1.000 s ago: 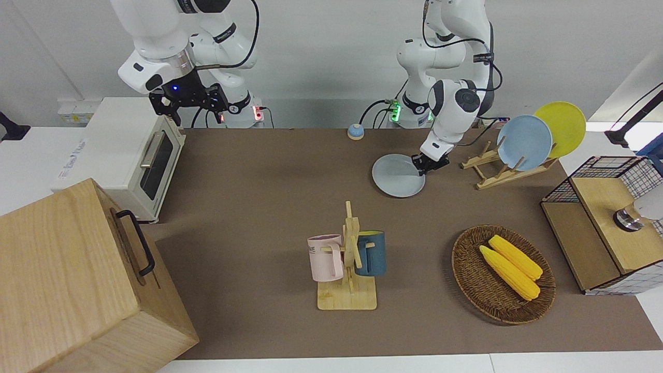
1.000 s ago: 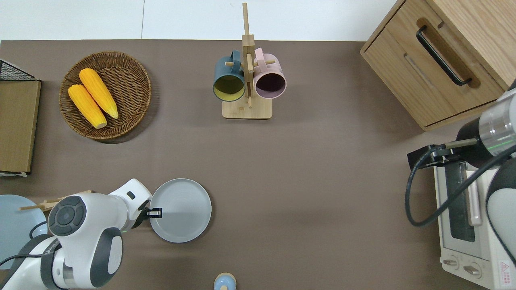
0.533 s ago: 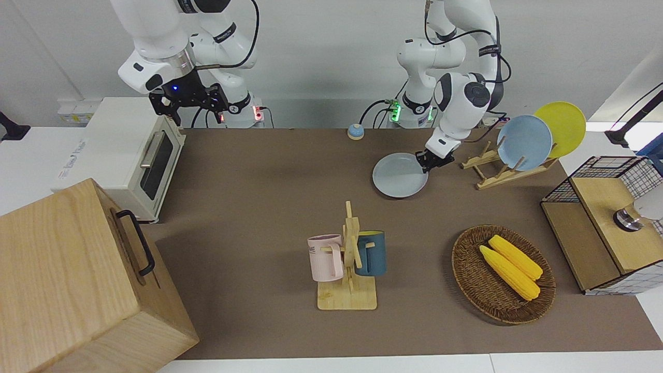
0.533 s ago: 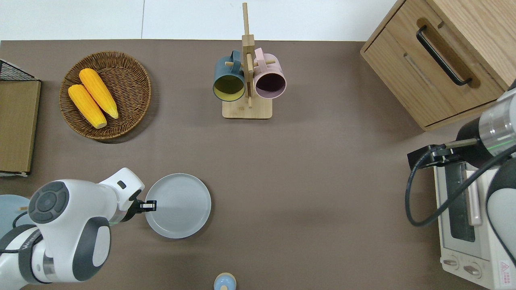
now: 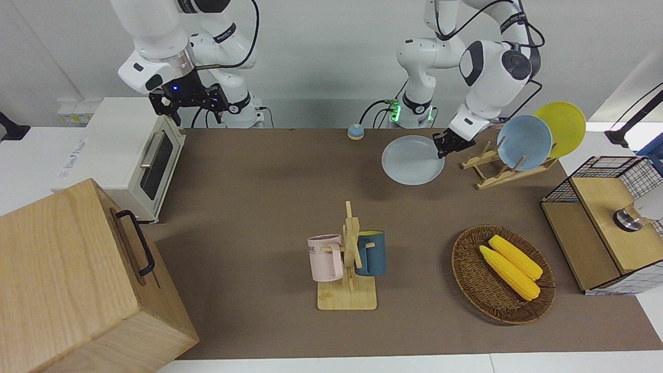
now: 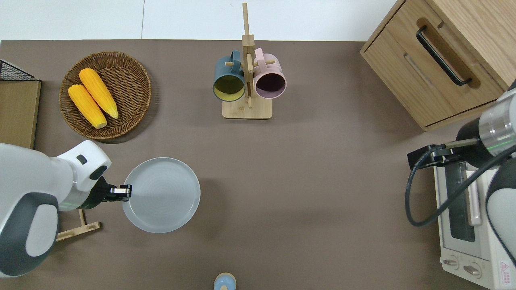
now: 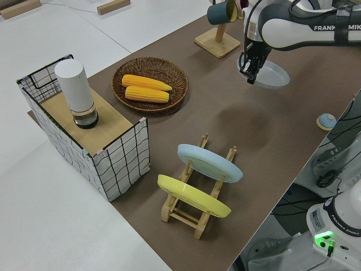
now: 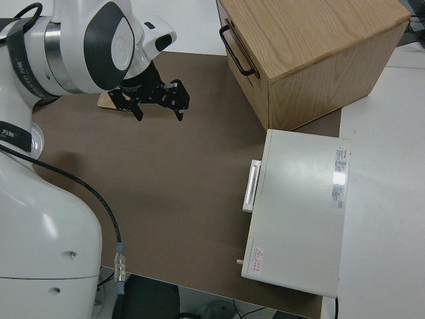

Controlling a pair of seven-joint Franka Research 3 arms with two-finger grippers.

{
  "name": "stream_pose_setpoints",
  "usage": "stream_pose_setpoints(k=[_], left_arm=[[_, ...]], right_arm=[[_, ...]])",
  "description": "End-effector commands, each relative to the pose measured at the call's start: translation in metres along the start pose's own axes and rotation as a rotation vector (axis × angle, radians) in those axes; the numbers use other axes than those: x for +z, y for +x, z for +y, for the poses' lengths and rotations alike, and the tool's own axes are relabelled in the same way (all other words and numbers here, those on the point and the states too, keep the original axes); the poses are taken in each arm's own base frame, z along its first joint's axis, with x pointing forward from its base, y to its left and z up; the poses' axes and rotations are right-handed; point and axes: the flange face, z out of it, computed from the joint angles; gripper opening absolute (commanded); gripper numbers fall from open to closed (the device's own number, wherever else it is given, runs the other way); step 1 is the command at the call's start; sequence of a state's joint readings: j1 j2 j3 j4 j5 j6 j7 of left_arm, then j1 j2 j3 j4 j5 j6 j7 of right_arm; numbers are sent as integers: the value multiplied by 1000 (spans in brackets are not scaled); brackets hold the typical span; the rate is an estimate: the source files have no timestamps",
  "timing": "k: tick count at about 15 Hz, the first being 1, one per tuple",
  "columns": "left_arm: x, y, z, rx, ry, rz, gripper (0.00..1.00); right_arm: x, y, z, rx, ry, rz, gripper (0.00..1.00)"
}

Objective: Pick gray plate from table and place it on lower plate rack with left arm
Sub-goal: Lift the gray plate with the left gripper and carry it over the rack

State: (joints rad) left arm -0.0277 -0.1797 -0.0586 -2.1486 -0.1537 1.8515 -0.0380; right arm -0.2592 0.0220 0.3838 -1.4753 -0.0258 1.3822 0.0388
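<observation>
Gripping the round pale gray plate (image 5: 413, 159) by the rim edge nearest the rack, the left arm's black hand (image 5: 448, 144) is now carrying it clear of the brown counter (image 5: 269, 207), where a second ago the plate was lying flat with the hand just closing on that edge. Its shadow is falling on the counter well apart from it, so the pick looks finished and the carry toward the rack is starting. From above, the plate (image 6: 161, 195) is hanging over open counter just beside the uncovered end of the small light-wood plate rack (image 6: 78, 228), and it is staying close to level, tilted only slightly. On the rack (image 5: 492, 173) a sky-blue plate (image 5: 524, 142) and a yellow plate (image 5: 560, 129) are already leaning in the slots farther from the held plate, leaving the nearest slot free. The white left arm (image 5: 489, 77) is rising high, its elbow lifted and the wrist angling down toward the plate's rim. To seat the plate, the hand will probably need to tip it toward upright and slide it between the pegs without bumping the blue plate. The right arm is parked.
</observation>
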Motion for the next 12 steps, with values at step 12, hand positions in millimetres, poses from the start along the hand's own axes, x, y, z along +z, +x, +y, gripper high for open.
stream_pose_setpoints(k=[12], left_arm=[[-42,-2,-20,-48,336,-87,0]], right_arm=[[-3,-2,2,15,-6,-1,983]])
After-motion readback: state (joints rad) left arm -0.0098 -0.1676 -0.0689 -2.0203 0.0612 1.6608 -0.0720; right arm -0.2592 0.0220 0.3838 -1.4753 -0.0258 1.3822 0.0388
